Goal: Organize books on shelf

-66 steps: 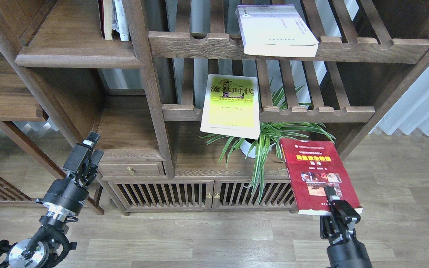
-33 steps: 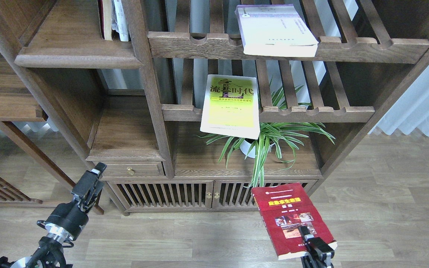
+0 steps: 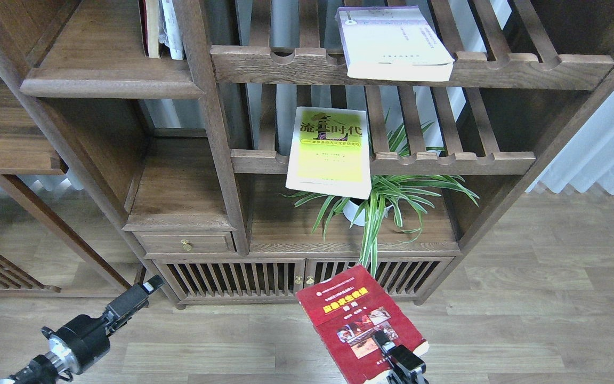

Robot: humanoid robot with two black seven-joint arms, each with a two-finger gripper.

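Observation:
My right gripper (image 3: 395,353) is shut on the near edge of the dark red book (image 3: 355,320), held low over the floor in front of the cabinet doors. The yellow-green book (image 3: 330,152) lies tilted across the middle slatted rack, its near end overhanging the rail. On the top slatted rack rests the white-lavender book (image 3: 392,42), its corner past the rail. The solid shelf (image 3: 107,69) is at upper left, with a few upright books (image 3: 160,26) at its back right. My left gripper (image 3: 139,296) is low at the left, seen from the side, nothing visibly in it.
A potted spider plant (image 3: 376,205) stands on the cabinet top under the yellow-green book. A small drawer (image 3: 185,244) and slatted cabinet doors (image 3: 264,277) sit below. Another wooden unit (image 3: 3,133) stands at far left. Wood floor (image 3: 541,314) lies at the right.
My right gripper has carried the dark red book down and to the left, from beside the cabinet top to low over the floor. The left arm has dropped lower and tilted toward the right.

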